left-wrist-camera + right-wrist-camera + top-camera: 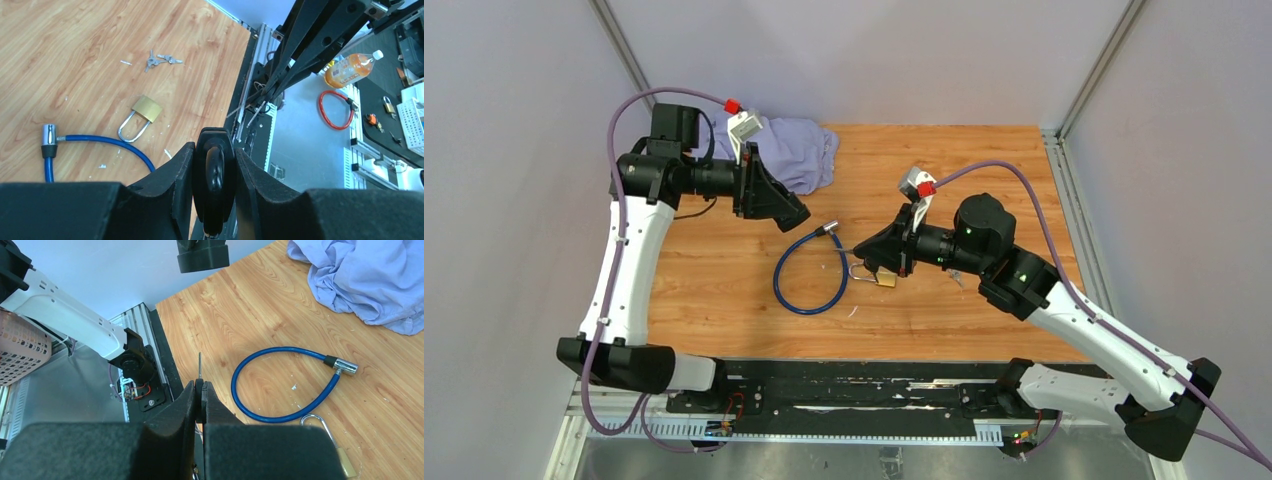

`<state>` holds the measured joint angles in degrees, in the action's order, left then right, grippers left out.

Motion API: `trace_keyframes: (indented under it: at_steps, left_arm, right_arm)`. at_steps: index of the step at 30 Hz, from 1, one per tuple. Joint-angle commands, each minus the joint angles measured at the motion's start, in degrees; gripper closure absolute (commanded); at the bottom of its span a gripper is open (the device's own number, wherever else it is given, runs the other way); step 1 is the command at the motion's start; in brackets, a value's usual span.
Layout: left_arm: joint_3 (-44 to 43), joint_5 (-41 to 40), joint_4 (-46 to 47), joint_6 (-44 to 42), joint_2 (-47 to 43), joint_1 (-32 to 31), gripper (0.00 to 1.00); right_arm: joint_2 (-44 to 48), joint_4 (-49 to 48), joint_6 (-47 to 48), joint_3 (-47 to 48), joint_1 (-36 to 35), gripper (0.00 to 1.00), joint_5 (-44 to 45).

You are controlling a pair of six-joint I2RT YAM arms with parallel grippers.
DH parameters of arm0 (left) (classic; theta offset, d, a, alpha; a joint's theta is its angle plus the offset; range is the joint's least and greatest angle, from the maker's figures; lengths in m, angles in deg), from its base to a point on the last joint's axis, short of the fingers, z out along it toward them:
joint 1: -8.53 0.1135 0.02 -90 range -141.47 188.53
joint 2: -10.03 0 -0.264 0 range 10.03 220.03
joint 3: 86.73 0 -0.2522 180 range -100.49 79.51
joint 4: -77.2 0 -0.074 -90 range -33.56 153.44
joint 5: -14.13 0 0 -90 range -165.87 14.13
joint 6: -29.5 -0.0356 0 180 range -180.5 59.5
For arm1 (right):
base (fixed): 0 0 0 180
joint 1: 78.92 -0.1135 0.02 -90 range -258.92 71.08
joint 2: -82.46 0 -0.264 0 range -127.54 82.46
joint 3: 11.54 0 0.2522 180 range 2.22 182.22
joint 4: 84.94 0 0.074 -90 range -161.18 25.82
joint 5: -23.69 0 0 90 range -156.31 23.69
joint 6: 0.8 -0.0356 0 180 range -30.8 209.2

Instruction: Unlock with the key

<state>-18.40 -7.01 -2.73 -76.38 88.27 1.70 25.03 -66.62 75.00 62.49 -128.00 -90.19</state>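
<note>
A blue cable lock [807,285] lies looped on the wooden table, its chrome end [829,228] at the top; it also shows in the left wrist view [100,141] and the right wrist view [272,382]. A brass padlock [882,278] with a silver shackle lies beside it [146,110]. My right gripper [861,248] hovers over the padlock, shut on a black-headed key whose thin metal blade [199,364] sticks out past the fingertips. My left gripper [796,215] hangs close to the chrome end, shut on a black oval piece [215,165] that I cannot identify.
A small bunch of spare keys [954,275] lies right of the padlock [160,60]. A crumpled lilac cloth [794,150] sits at the back left. The black rail [854,385] runs along the near table edge. A bottle [350,67] and a red cable [336,110] lie off the table.
</note>
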Motion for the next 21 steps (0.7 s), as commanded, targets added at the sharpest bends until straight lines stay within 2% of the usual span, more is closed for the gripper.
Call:
trace_keyframes:
  at_steps: [1, 4, 7, 10, 14, 18, 21]
  left_arm:
    - [2.1, 0.7, 3.6, 2.6, -2.6, 0.3, 1.00]
    - [6.9, -14.8, 8.5, 4.1, -4.0, 0.3, 1.00]
    - [12.9, -28.7, 11.8, 0.1, -4.8, -2.0, 1.00]
    - [19.1, -32.4, 13.7, -2.1, -4.0, -5.6, 1.00]
    - [27.6, -36.1, 22.5, -1.2, -3.3, -12.2, 1.00]
    - [29.7, -41.8, 25.5, -4.0, 1.5, -18.5, 1.00]
    - [31.5, -46.4, 29.4, -5.4, 5.3, -20.0, 1.00]
  right_arm:
    - [1.2, -1.4, -0.3, 1.2, 0.7, 0.99, 1.8]
    - [2.0, 0.3, 0.5, 1.2, 0.9, 0.99, 3.1]
    - [3.2, 2.5, 1.1, 0.9, 1.1, 0.99, 4.0]
    - [4.6, 3.9, 1.4, 0.6, 1.3, 0.99, 4.4]
    - [6.2, 6.0, 1.6, 1.1, 1.4, 0.99, 5.3]
    - [7.9, 7.5, 1.8, 1.2, 1.5, 1.00, 6.4]
    - [9.0, 7.9, 1.6, 1.3, 1.5, 0.99, 6.6]
